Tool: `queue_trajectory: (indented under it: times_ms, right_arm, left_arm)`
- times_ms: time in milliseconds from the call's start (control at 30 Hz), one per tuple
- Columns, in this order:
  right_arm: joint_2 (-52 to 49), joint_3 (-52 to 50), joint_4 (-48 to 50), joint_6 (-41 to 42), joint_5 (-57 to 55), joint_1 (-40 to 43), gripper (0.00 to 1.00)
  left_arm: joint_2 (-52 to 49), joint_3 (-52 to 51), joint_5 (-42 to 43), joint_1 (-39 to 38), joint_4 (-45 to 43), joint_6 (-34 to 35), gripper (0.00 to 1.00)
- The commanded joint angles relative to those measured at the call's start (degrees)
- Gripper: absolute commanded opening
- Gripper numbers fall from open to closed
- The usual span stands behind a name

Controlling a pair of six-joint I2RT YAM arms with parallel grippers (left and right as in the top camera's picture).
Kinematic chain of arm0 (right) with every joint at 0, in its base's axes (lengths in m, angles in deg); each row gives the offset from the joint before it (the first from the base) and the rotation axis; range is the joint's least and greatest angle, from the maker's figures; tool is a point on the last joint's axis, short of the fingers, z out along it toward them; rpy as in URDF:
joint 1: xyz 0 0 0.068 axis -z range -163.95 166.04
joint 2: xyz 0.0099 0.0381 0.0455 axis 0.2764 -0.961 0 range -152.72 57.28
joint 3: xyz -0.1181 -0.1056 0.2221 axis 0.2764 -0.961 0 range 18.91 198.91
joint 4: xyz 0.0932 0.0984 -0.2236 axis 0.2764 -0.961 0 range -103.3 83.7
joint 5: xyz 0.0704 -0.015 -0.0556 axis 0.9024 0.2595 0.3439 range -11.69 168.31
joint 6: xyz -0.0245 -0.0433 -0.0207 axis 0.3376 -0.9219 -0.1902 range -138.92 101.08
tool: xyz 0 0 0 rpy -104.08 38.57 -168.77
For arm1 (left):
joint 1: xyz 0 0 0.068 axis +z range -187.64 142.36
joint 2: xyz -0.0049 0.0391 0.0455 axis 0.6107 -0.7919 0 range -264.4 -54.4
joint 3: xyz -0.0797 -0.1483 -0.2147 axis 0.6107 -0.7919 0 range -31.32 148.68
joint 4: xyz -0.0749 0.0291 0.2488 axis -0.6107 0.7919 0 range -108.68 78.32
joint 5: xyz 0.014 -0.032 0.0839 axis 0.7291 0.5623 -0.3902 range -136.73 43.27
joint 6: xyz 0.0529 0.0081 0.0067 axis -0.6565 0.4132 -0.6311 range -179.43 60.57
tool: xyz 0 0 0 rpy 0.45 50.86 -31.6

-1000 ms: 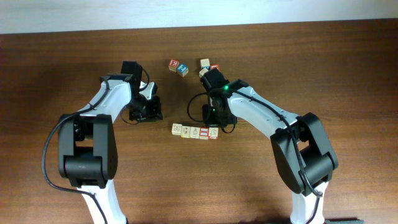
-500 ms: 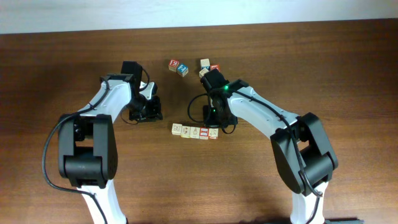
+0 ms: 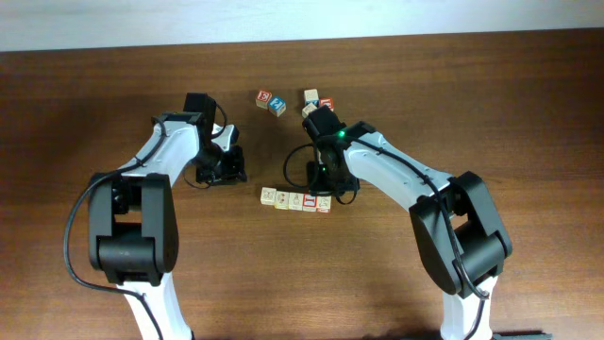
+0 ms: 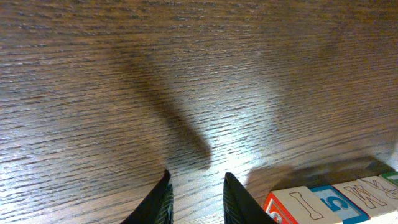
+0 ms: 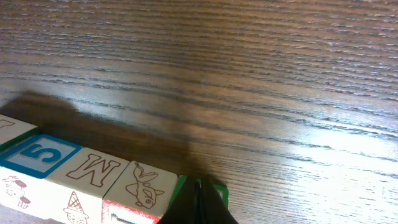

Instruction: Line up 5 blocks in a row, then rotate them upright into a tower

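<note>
Your five blocks lie in a touching row mid-surface. Your right hand, fingers pressed together, has its tips at the row's right end and is probably nudging that cube round. Your left hand, slightly apart and empty, hangs near the other end. I cannot tell how many are turned.

Field notes. The desk ahead of my left claw is dark wood with a fine raised grain. Its finish is semi-gloss and throws a white glare patch just past the tips. The left claw itself looks like dark, hard plastic with a faint sheen on its edges. The blocks beside my right claw are pale matt wood with printed colour on their faces. The arm shells behind the claws are smooth white and black plastic.
</note>
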Motion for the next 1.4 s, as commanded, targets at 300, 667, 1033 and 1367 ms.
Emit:
queue_trajectory:
  times_ms: [300, 667, 1033, 1367]
  right_arm:
    - [2.82, 14.69, -11.65, -2.67, 0.35, 5.31, 0.26]
    - [21.2, 22.34, -27.82, -9.77, 0.09, 11.02, 0.64]
    - [21.14, -3.32, -8.13, 0.94, 4.5, 10.99, 0.3]
    - [20.59, -15.82, 1.38, 7.17, 5.35, 10.95, 0.26]
  left_arm:
    - [-1.57, 3.65, -4.98, 0.15, 2.95, 0.04, 0.24]
    - [13.7, 14.91, -9.92, 0.15, 15.58, -3.91, 0.37]
    - [10.32, 13.88, -9.68, 0.15, 16.22, -16.81, 0.29]
    - [2.14, 13.88, -4.7, 0.11, 16.15, -21.79, 0.12]
